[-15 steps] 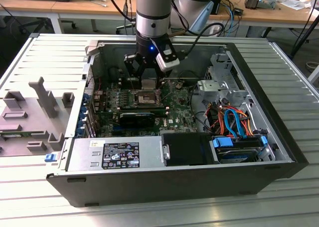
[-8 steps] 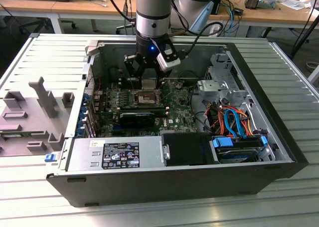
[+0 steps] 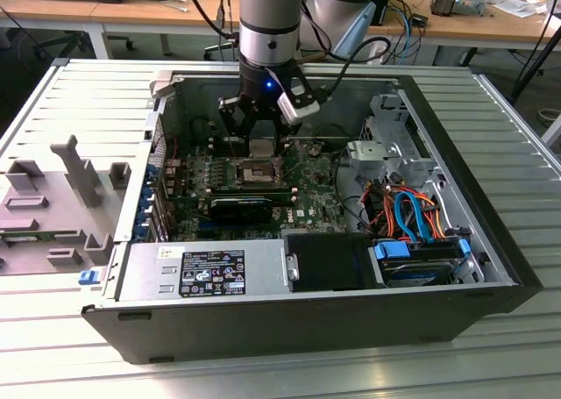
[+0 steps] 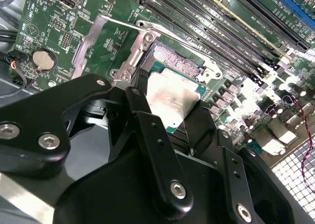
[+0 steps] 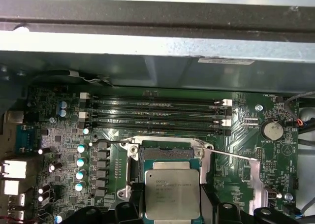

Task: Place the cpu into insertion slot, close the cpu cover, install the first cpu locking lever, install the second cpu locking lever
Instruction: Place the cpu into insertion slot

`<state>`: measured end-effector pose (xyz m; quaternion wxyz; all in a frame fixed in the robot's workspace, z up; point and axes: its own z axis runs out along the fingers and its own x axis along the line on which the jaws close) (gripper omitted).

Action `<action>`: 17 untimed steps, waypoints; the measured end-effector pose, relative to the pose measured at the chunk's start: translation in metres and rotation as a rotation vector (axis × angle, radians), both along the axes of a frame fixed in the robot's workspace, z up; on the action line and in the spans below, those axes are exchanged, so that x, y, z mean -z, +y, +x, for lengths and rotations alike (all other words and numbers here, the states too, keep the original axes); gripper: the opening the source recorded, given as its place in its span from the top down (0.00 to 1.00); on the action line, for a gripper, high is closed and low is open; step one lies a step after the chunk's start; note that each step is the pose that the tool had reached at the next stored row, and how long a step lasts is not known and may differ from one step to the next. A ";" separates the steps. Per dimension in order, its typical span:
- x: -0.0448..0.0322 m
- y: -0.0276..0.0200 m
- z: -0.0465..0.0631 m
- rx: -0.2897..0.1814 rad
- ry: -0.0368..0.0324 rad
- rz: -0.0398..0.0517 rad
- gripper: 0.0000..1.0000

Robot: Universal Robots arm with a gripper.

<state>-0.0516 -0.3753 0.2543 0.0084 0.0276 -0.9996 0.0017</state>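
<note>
Risking damage to the slot (image 4: 173, 61) should the cpu (image 4: 172, 98) land tilted or off-centre, the gripper (image 4: 170, 113) is pinching it flat by two opposite edges, fingers (image 4: 147, 130) drawn in to its width; the cpu is hanging just above the slot, covering part of it and, by the look of it, not yet seated.

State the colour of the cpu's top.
Dull silver-grey metal. The cpu shows best in the first wrist view.
</note>
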 end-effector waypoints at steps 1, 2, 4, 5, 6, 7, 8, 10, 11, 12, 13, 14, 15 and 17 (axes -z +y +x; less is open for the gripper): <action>0.0000 0.0000 0.000 -0.003 0.0000 0.0000 0.46; 0.0000 0.0000 0.000 -0.006 0.0000 0.0000 0.46; 0.0000 0.0000 0.000 -0.012 0.0000 0.0000 0.46; 0.0000 0.0000 0.000 -0.015 0.0000 0.0000 0.46; 0.0000 0.0000 0.000 -0.019 0.0000 0.0000 0.46; 0.0000 0.0000 0.000 -0.022 0.0000 0.0000 0.46; 0.0000 0.0000 0.000 -0.026 0.0000 0.0000 0.46; 0.0000 0.0000 0.000 -0.033 0.0000 0.0000 0.46; 0.0000 0.0000 0.000 -0.040 0.0000 0.0000 0.46; 0.0000 0.0000 0.000 -0.044 0.0000 0.0000 0.46; 0.0000 0.0000 0.000 -0.047 -0.0001 0.0000 0.46; 0.0000 0.0000 0.000 -0.050 0.0000 0.0000 0.46; 0.0000 0.0000 0.000 -0.054 -0.0001 0.0000 0.46; 0.0000 0.0000 0.000 -0.060 0.0000 0.0000 0.46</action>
